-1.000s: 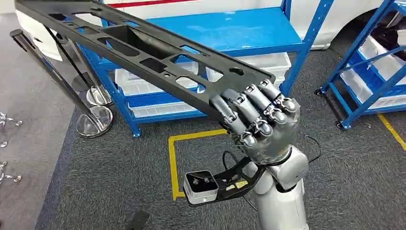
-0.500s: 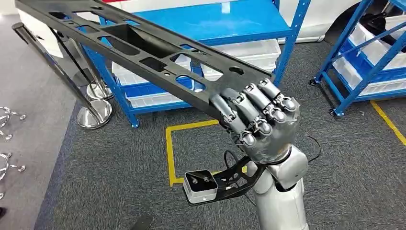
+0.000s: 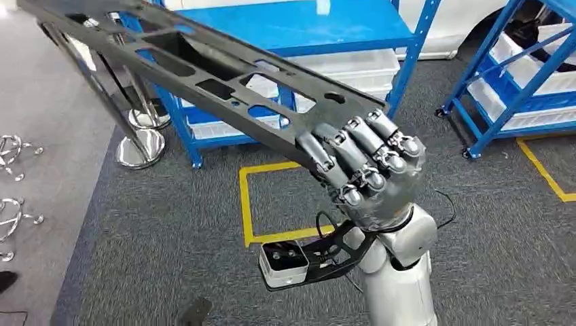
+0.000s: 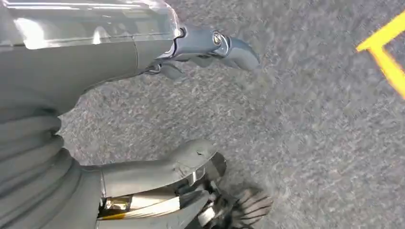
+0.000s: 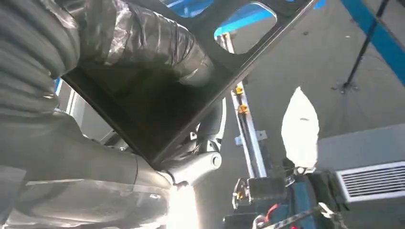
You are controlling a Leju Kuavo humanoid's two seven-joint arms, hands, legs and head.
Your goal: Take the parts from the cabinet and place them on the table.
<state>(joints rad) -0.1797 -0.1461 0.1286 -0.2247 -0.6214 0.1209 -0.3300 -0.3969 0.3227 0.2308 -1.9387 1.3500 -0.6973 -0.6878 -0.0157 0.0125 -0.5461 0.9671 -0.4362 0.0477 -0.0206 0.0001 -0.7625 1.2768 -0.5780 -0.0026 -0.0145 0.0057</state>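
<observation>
A long black flat part with several cut-outs reaches from the upper left of the head view down to my right hand, which grips its near end with fingers wrapped over the top face. In the right wrist view the same black part lies across the palm under the thumb. My left hand hangs over grey carpet, fingers apart, holding nothing.
A blue shelf rack with white bins stands behind the part. Another blue rack is at the right. A yellow tape square marks the carpet. Chrome stanchion bases stand at the left.
The whole picture has shifted, so the camera has moved; racks and stanchions slid across the view. My right hand keeps its grip on the black part in the same pose.
</observation>
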